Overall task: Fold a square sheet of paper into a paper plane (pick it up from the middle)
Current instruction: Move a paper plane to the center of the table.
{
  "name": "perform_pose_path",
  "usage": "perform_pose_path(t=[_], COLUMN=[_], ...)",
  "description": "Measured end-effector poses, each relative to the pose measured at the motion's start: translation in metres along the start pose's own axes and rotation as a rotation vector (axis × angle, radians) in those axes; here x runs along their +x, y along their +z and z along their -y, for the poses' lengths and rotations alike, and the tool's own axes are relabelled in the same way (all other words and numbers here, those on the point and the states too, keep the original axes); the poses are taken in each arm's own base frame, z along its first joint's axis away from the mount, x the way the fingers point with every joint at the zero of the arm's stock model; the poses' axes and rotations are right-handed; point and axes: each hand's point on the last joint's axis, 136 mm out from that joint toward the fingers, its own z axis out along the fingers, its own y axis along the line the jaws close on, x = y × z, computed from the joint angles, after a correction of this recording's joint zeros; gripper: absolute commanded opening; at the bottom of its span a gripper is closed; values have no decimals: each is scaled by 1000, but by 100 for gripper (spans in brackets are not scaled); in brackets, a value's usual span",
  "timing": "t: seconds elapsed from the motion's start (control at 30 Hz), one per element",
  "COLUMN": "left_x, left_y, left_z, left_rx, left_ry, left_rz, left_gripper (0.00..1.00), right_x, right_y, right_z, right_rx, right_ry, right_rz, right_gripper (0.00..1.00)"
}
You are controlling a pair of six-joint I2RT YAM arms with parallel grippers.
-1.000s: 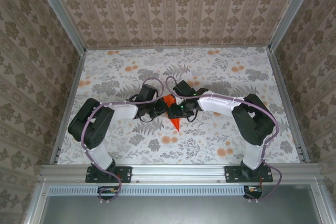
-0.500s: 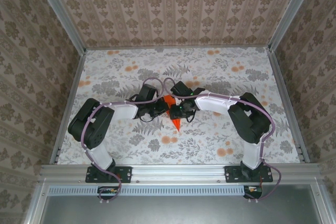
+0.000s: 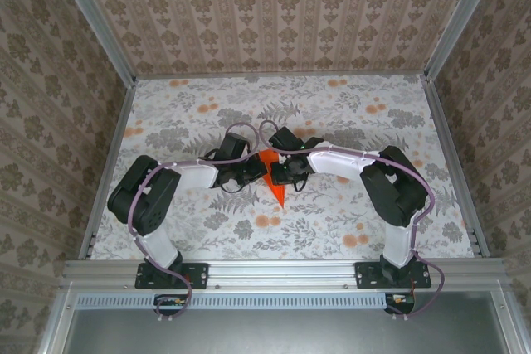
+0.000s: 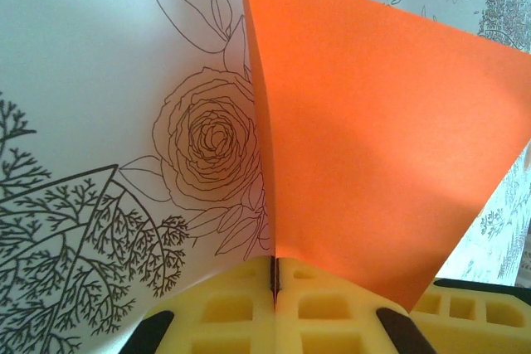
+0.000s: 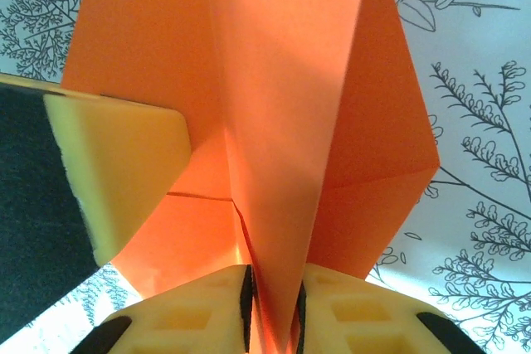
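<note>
Wallpapered booth, three brown damask walls around a table covered in grey leaf-and-flower print with a few pale orange spots. Two arms, left arm and right arm, white and black, elbows out wide, bent in to meet near the middle of the table. One purple cable looped along each, so two. One aluminium rail across the near edge under both bases. Just one paper plane, bright orange, mid-table between the two wrists, sharp tip pointing at the near edge. Two grippers on it. Left gripper with yellow pads pressed flat together on a folded edge of the paper, wing rising up and off to the right in the left wrist view. Right gripper with pads close either side of the centre ridge, thin dark slivers along both sides, so can't tell if properly biting or only hugging it. One pad of the left gripper also poking in from the left in the right wrist view, in front of the paper. From above, most of the plane buried under the wrists, only the tip and a small upper corner peeking out, fingertips impossible to pick out there. Far end of the paper cut off at the top of the right wrist view, crease count hard to call.
</note>
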Motion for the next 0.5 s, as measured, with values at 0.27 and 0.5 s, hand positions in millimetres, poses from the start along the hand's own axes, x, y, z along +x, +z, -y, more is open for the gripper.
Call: perform_pose_path(t=[0.27,0.5], left_x=[0,-15], left_y=[-2,-27], left_z=[1,5], left_rx=[2,-10], left_ry=[-3,-1], left_rz=[2,60], left_gripper=[20,58], right_x=[2,-1], right_y=[4,-2], right_z=[2,21], right_rx=[6,91], right_ry=[11,15], right_rz=[-10,-3], right_gripper=[13,12])
